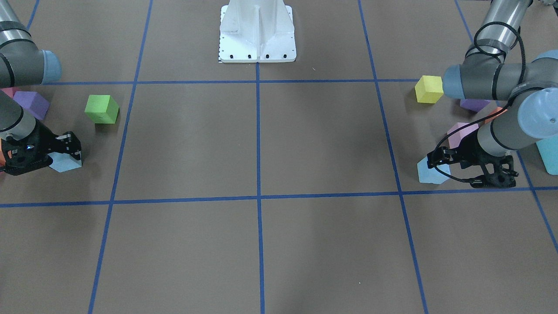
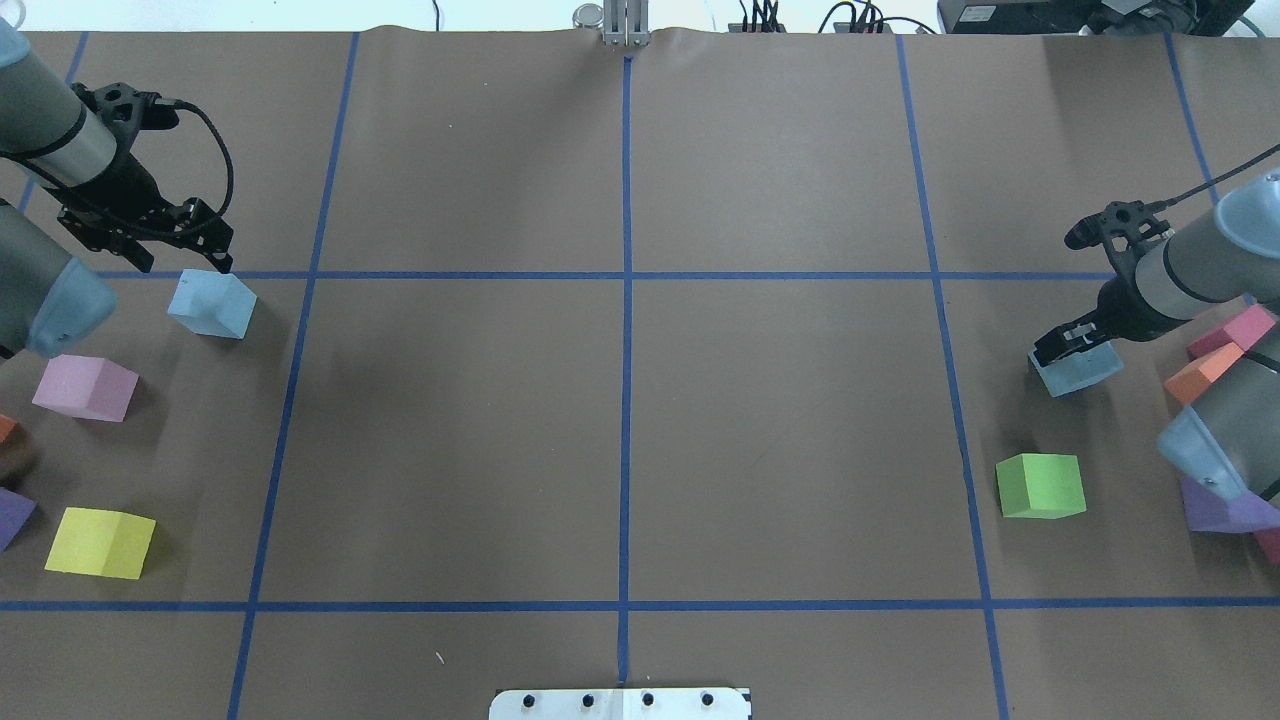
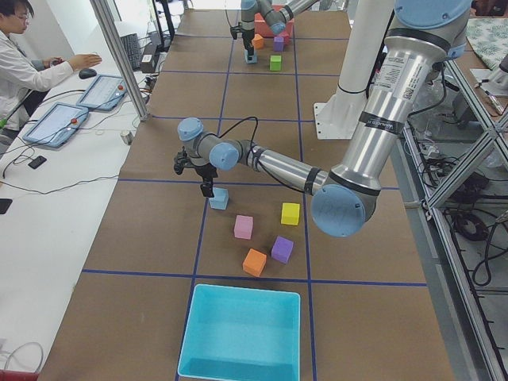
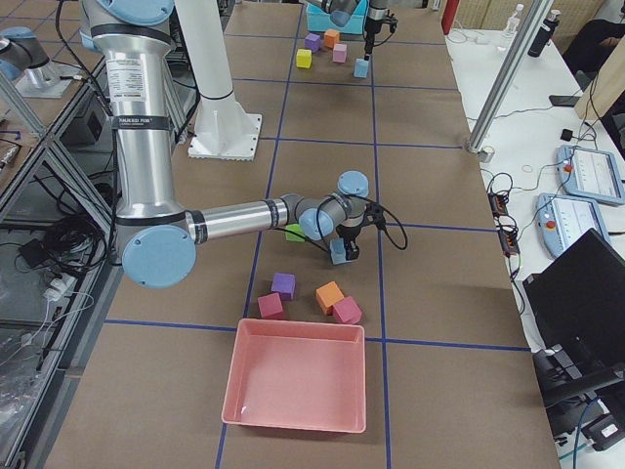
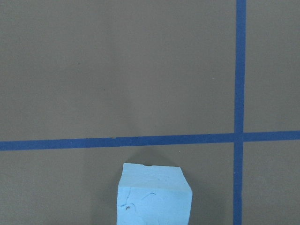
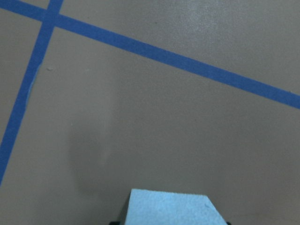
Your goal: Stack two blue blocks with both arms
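Note:
One blue block (image 2: 210, 305) lies on the table at the left, seen low in the left wrist view (image 5: 154, 194). My left gripper (image 2: 185, 255) hangs just above and beyond it, open and empty; its fingers do not show in the wrist view. The other blue block (image 2: 1075, 368) is at the right, and my right gripper (image 2: 1072, 342) is down over it. In the right wrist view, dark fingertips just show at both sides of this block (image 6: 171, 206). In the front view, the left gripper (image 1: 438, 160) is on the right and the right gripper (image 1: 65, 150) is on the left.
A green cube (image 2: 1040, 486) lies near the right block. Pink (image 2: 85, 388) and yellow (image 2: 100, 542) cubes lie near the left one. Orange, pink and purple cubes sit under the right arm. There is a turquoise bin (image 3: 242, 333), a pink bin (image 4: 296, 386) and a white pedestal (image 1: 257, 32).

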